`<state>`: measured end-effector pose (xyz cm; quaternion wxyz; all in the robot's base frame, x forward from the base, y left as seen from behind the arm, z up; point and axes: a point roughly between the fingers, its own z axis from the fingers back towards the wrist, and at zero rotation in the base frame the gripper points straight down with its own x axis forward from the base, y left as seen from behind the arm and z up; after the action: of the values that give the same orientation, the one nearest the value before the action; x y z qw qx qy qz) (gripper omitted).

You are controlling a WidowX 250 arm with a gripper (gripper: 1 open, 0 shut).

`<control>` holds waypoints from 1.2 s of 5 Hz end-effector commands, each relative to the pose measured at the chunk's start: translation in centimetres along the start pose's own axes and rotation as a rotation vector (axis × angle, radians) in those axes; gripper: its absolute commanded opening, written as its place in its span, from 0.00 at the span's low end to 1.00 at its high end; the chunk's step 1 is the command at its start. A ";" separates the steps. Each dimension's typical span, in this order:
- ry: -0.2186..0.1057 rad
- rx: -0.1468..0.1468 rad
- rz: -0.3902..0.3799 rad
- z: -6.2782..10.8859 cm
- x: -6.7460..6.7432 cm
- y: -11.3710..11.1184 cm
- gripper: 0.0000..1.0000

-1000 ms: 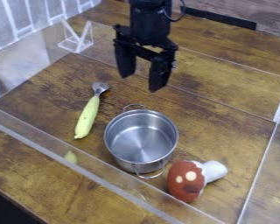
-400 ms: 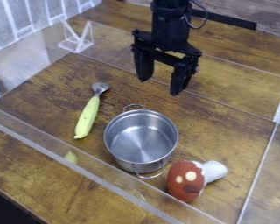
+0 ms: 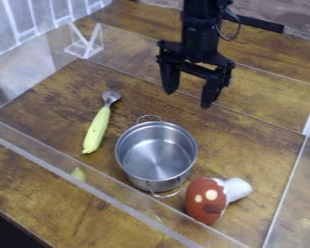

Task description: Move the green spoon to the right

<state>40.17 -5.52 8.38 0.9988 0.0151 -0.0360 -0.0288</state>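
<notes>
Far left, lying flat on the wooden table (image 3: 256, 145): the yellow-green spoon (image 3: 97, 129), metal tip toward the back, just beside the steel pot (image 3: 157, 155). Further right, above the table behind the pot: the gripper (image 3: 193, 97), spread wide, nothing held. Apparently still moving right, away from the spoon.

Black robot arm (image 3: 205, 24), slim dark cable above, claw (image 3: 194, 92) with 2 chunky black fingers, apparently matte
</notes>
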 end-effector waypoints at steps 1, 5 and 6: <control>-0.084 -0.001 -0.008 2.6 1.7 -1.3 1.00; -0.115 0.022 0.095 2.6 5.6 -1.7 1.00; -0.114 0.036 0.158 2.1 5.9 -0.5 1.00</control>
<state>45.18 -6.81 8.31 0.9967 0.0329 -0.0598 0.0436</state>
